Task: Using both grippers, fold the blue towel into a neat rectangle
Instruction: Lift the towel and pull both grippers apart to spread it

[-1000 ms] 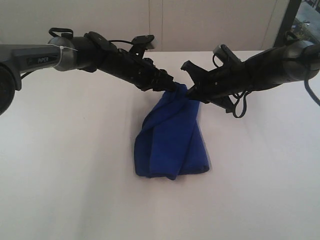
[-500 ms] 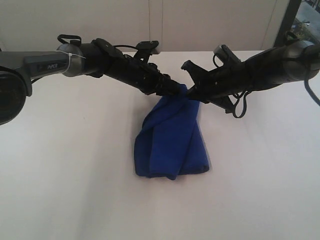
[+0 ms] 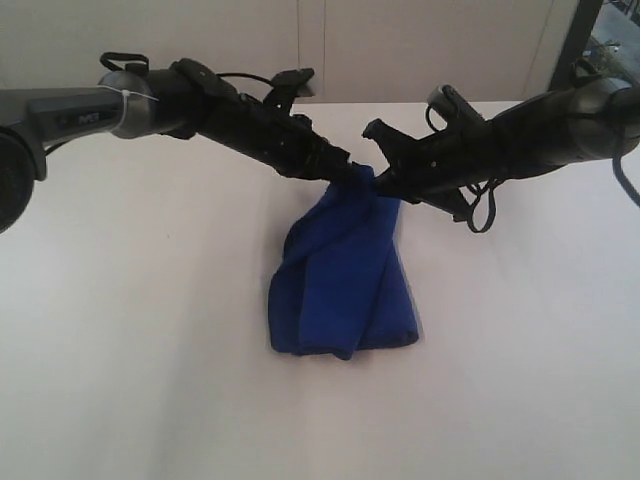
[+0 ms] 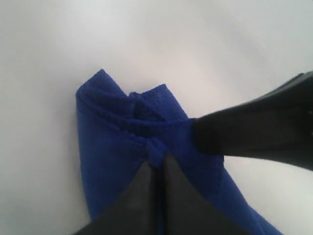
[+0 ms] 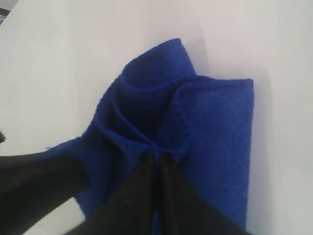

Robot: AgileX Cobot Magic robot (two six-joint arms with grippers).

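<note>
Two grippers (image 3: 349, 174) (image 3: 381, 186) on one blue towel (image 3: 345, 285)

The blue towel (image 3: 340, 290) is soft cloth with a short, fuzzy pile, fully matt, and a stitched hem ridge shows in the wrist views; the table (image 3: 140, 350) is white, smooth and mostly matt with a faint sheen; the left gripper (image 4: 157, 165) and right gripper (image 5: 155, 157) are black, smooth and dull — hard plastic or coated metal, I cannot tell which; the left arm's rear link (image 3: 70, 112) is silver-grey with a satin finish; the cable (image 3: 487, 212) looks black and rubbery.
</note>
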